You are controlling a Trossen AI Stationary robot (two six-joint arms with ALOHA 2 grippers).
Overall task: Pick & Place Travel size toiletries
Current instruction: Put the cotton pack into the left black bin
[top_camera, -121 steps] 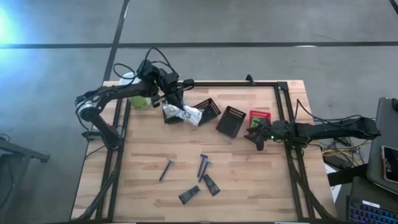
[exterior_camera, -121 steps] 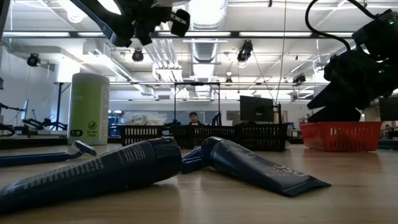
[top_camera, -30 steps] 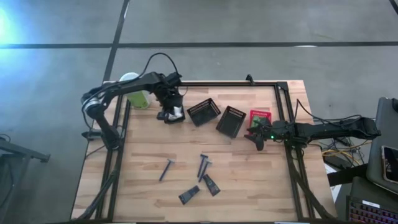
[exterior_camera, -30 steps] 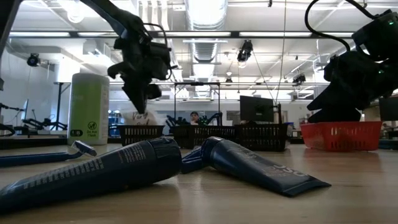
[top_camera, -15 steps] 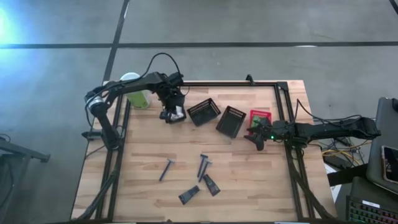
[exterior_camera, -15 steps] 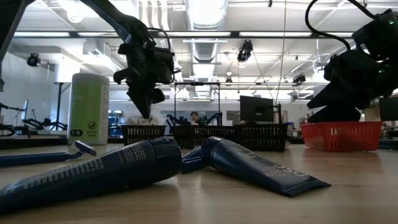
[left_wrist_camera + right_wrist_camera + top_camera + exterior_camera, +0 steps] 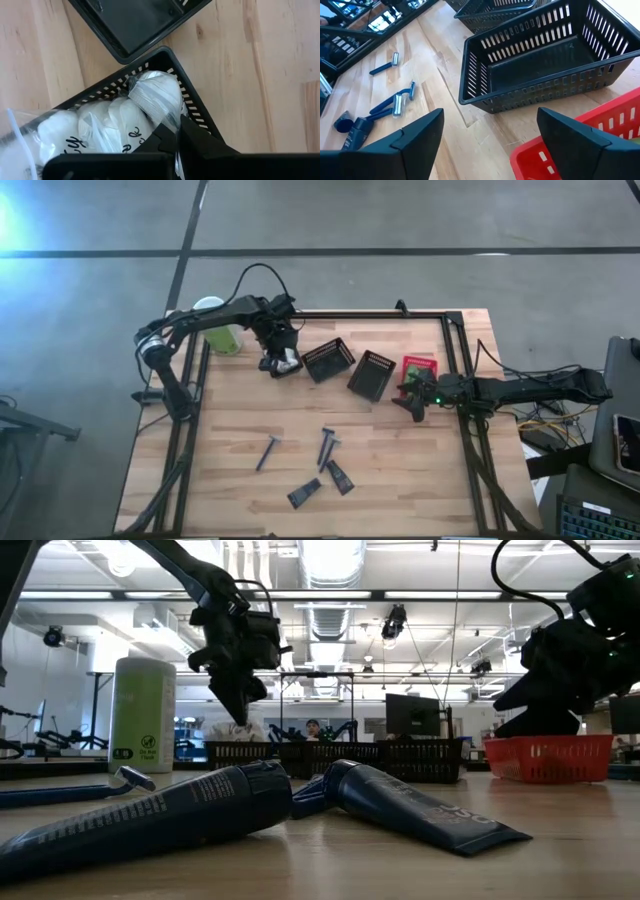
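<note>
A clear-wrapped packet of white pads (image 7: 100, 125) lies in a black slotted basket (image 7: 197, 110) at the table's far left, also seen as a white patch (image 7: 285, 363) in the high view. My left gripper (image 7: 177, 131) points steeply down over this basket, shut on the packet's wrapping. Dark tubes (image 7: 305, 494) (image 7: 340, 477) and blue razors (image 7: 267, 451) (image 7: 326, 445) lie loose on the wood toward the near edge. My right gripper (image 7: 490, 145) waits open at the right, by the red basket (image 7: 418, 368). My left gripper pinches the packet's clear wrapping at its bunched end (image 7: 165, 112) between its two fingers. The fingers come from above, slanting down. The packet rests inside the black basket, below and beside the fingers.
Two more black baskets (image 7: 328, 359) (image 7: 372, 374) stand in a row between the left basket and the red one. A tall pale-green canister (image 7: 222, 332) stands at the far left corner. Bare wood (image 7: 420, 470) lies on the near right side.
My right gripper has opened wider without moving from its place. My left gripper has come down over the far-left basket, still shut on the packet.
</note>
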